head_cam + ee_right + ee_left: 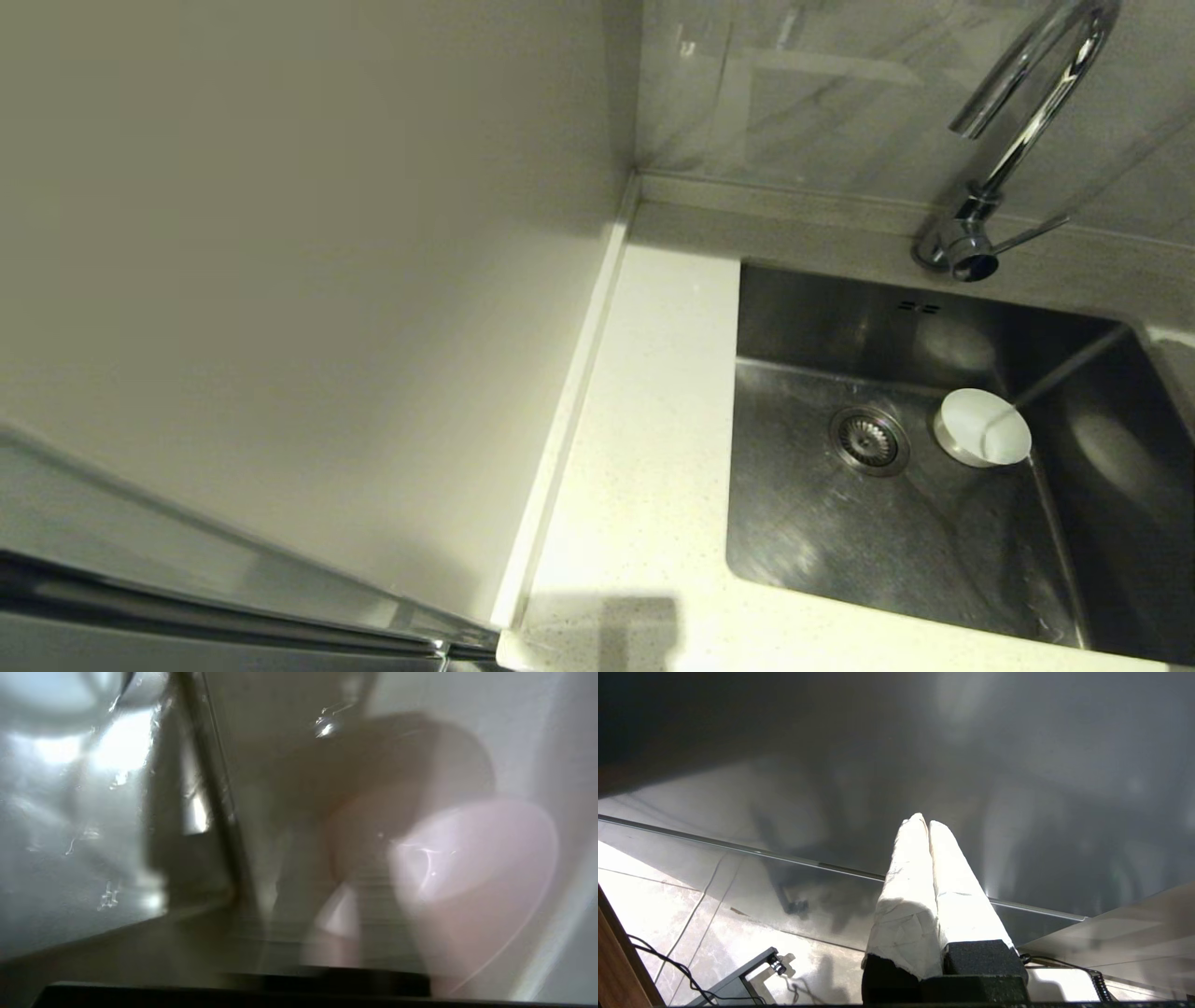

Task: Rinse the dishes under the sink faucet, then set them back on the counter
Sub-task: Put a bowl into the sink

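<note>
sink (934, 551): one white bowl (982, 427) lower right of frame, beside drain (869, 441) | left gripper (924, 823): parked, fingers pressed together | right gripper: blurred, pink bowl (472, 858) close; grip unclear

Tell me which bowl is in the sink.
The white bowl, resting on the sink floor just right of the drain. The pink bowl shows only in the right wrist view, seemingly on the white counter.
</note>
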